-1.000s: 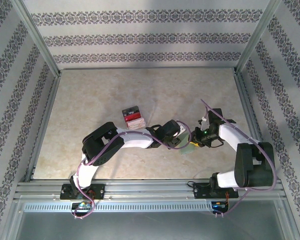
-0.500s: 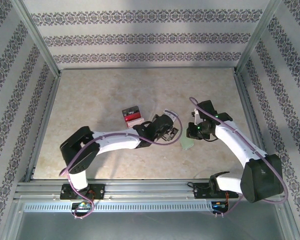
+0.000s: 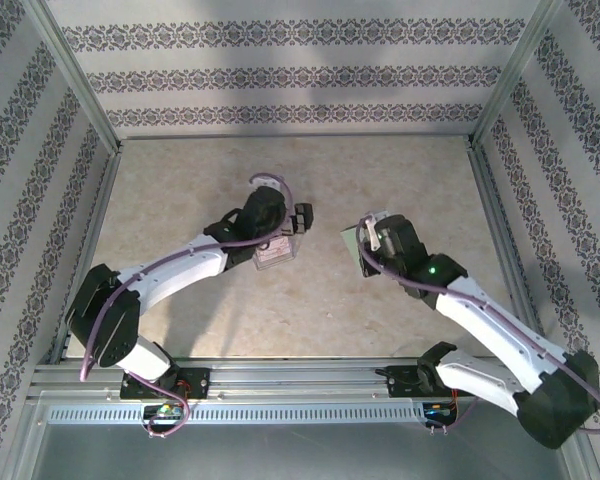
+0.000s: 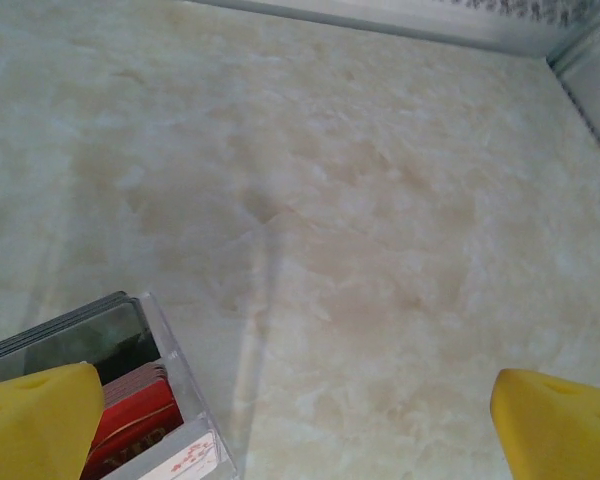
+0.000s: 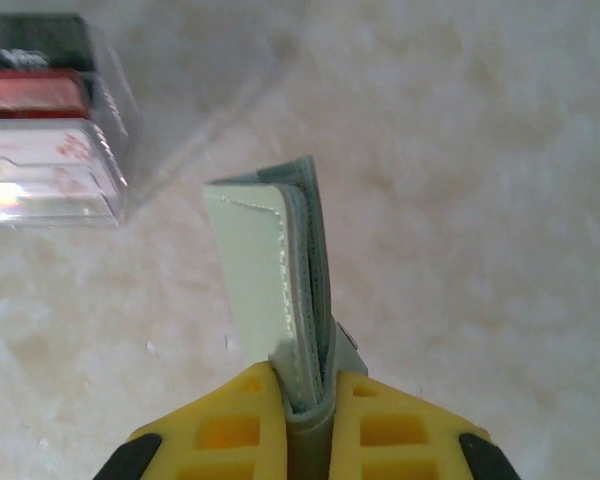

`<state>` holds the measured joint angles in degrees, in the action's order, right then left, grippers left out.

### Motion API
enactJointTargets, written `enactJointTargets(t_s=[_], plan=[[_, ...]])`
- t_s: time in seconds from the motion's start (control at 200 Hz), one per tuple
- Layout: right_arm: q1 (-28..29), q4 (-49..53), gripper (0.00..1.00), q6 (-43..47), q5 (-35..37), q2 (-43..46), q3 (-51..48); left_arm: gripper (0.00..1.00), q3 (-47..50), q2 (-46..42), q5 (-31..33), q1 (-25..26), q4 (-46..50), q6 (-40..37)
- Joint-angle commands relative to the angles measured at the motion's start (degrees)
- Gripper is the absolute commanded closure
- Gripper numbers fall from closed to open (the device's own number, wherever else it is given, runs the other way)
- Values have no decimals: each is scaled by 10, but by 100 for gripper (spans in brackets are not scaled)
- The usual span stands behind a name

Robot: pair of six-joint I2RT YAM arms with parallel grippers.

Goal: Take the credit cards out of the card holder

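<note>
My right gripper (image 5: 308, 400) is shut on the card holder (image 5: 270, 270), a pale teal wallet folded flat and held on edge above the table. In the top view the card holder (image 3: 351, 243) sticks out left of the right gripper (image 3: 366, 246). My left gripper (image 4: 300, 430) is open wide with nothing between its yellow fingertips (image 4: 35, 415). It hovers at the right end of a clear tray (image 4: 185, 385). A dark grey credit card (image 4: 75, 340) and reddish cards (image 4: 130, 420) lie in that tray. From above, the left gripper (image 3: 296, 222) is over the tray (image 3: 273, 255).
The clear tray (image 5: 50, 120) with dark, red and white contents lies just left of the held wallet. Metal rails (image 3: 280, 380) border the marble-patterned table (image 3: 180, 180), and patterned walls stand on three sides.
The left arm swung from the table's middle back and left to the tray, and its jaws opened wide. The right gripper carried the card holder back and left.
</note>
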<state>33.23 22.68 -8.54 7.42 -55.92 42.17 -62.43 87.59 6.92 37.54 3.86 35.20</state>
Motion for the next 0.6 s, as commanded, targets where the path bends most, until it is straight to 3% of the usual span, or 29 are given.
enactJointTargets(t_s=[0.0, 0.225, 0.47, 0.6], plan=[[14, -226, 100, 107, 17, 34, -68, 1, -21, -15, -124, -39, 45, 127], [36, -450, 100, 253, -31, 46, -145, 0, -72, -1, -226, -64, 74, 192], [52, -553, 100, 413, -52, 11, -159, 0, -141, 33, -331, -85, 106, 208], [53, -561, 100, 431, -57, 2, -149, 0, -156, 52, -371, -88, 108, 217]])
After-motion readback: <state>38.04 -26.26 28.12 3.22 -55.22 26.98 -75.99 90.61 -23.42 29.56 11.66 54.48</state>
